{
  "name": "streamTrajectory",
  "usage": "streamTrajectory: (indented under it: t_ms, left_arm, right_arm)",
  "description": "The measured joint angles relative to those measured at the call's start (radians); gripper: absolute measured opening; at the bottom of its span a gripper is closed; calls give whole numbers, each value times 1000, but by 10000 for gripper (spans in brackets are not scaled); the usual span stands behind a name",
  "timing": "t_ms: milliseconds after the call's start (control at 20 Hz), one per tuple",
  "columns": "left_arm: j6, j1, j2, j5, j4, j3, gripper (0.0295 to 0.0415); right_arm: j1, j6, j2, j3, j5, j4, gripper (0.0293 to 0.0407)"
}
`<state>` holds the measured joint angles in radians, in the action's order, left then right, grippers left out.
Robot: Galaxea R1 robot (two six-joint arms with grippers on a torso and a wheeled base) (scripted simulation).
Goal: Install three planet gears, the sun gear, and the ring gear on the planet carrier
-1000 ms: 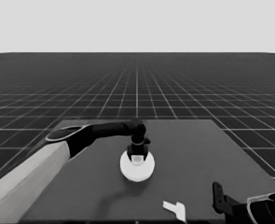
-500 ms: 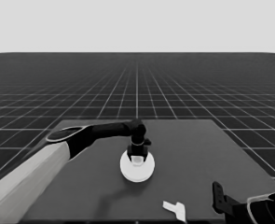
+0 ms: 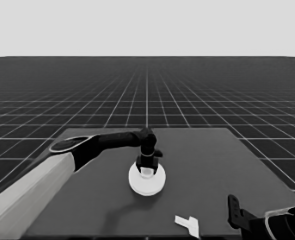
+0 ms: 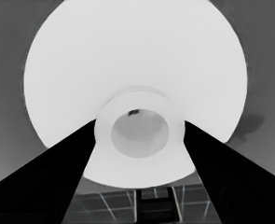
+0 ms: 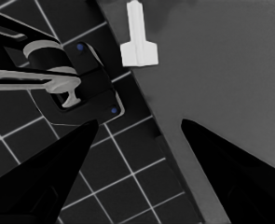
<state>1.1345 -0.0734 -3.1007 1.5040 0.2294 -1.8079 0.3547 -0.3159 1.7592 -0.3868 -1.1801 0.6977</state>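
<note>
Reaching in from nine o'clock, the left arm holds the left gripper [image 3: 147, 169] over the middle of the counter [image 3: 222, 165], directly above a white round part [image 3: 146, 180] that sits alone near the centre. In the left wrist view the two black fingers [image 4: 58, 177] flank the raised central collar [image 4: 139, 128] of that part, one at eight o'clock and one at four o'clock of the hub, touching or all but touching its sides; the fingers look clamped on the collar, though the contact itself is hard to confirm. Seizing the hub rather than the broad rim probably keeps the disc level and centred as it is set down. No small toothed gears show anywhere on the counter, and only one round part is visible, which suggests this is the larger round part, resting on top of the smaller one and hiding the gears beneath; that is a judgement, since nothing under it can be seen. At five o'clock, near the counter's front edge, lies the thin white piece [image 3: 188, 224], untouched and well apart from the assembly. Parked at the lower right corner, the right gripper [image 5: 137, 154] has its fingers spread wide and empty over the counter's corner and the floor grid.
</note>
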Motion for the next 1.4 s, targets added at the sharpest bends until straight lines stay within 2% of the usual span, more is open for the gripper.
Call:
streamTrajectory:
  t_ms: [1400]
  left_arm:
    - [-244,-3,1,0,0,0,349]
  right_arm:
    - [0,0,0,0,0,0,385]
